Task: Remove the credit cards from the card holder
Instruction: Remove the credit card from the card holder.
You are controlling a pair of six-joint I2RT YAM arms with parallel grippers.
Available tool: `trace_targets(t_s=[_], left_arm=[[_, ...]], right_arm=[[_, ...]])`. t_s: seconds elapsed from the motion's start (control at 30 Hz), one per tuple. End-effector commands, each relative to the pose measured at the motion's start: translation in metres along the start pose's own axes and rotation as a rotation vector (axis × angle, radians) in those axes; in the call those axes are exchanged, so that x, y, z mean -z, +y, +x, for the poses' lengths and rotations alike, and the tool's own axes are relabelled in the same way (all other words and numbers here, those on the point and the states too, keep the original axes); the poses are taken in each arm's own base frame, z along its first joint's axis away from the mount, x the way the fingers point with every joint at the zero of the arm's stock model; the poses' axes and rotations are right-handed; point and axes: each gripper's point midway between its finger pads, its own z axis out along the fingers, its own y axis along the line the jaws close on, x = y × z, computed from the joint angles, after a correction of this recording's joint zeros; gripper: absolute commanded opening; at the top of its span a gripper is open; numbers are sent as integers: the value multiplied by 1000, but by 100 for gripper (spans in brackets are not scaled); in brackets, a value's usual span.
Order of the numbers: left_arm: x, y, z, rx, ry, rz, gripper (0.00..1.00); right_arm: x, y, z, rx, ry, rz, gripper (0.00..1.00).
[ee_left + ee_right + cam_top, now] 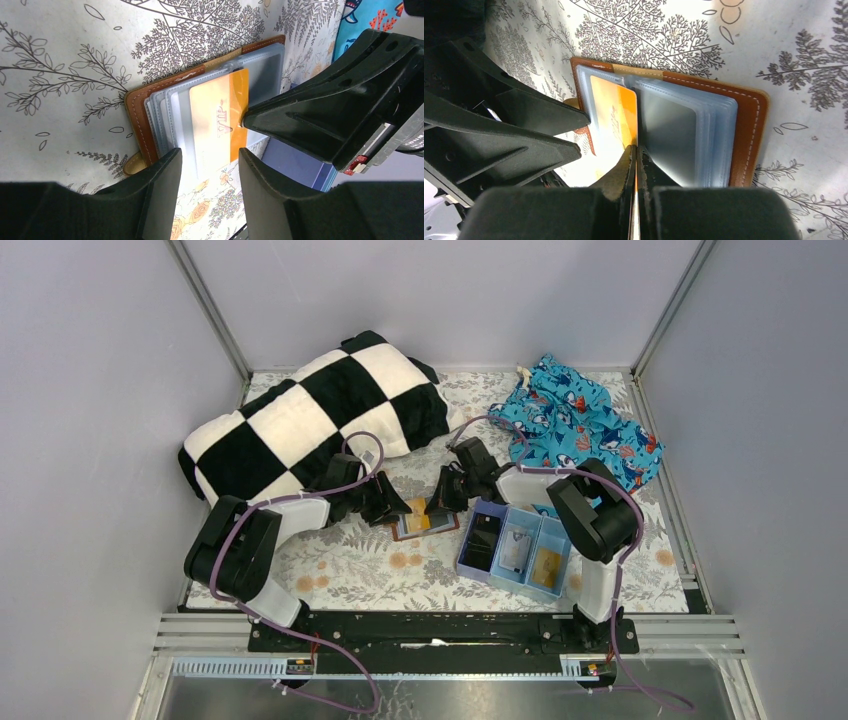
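The brown leather card holder (426, 524) lies open on the floral cloth, its clear sleeves fanned out (684, 130). An orange credit card (220, 117) sticks partway out of a sleeve toward the tray side. My right gripper (635, 149) is shut on that card's edge (616, 115), fingertips pinching it thin. My left gripper (209, 157) stands open low over the holder's near edge (136, 117), its fingers astride the card's sleeved end; whether they touch it I cannot tell. In the top view both grippers meet over the holder, left (392, 508) and right (444, 502).
A light blue three-compartment tray (470, 573) sits just right of the holder, with a black item (483, 538), a pale card (516, 551) and a gold card (546, 563) in it. A checkered cushion (320, 420) lies at back left, patterned blue fabric (580, 425) at back right.
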Motion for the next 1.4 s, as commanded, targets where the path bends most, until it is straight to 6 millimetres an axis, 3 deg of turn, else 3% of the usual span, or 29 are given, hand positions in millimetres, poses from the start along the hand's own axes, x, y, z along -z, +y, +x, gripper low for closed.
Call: trace_targets(t_s=[0.0, 0.23, 0.63, 0.93, 1.37], left_arm=[[-1, 36, 11, 8, 23, -145, 51], [2, 35, 8, 1, 14, -158, 51], [14, -14, -9, -33, 41, 15, 53], [13, -27, -7, -33, 79, 74, 54], [10, -29, -2, -23, 98, 115, 55]], right_arm=[[19, 3, -16, 37, -69, 15, 0], [37, -2, -28, 67, -139, 71, 0], [49, 8, -33, 127, -142, 78, 0], [51, 14, -29, 176, -98, 77, 0], [28, 31, -13, 224, -29, 60, 0]])
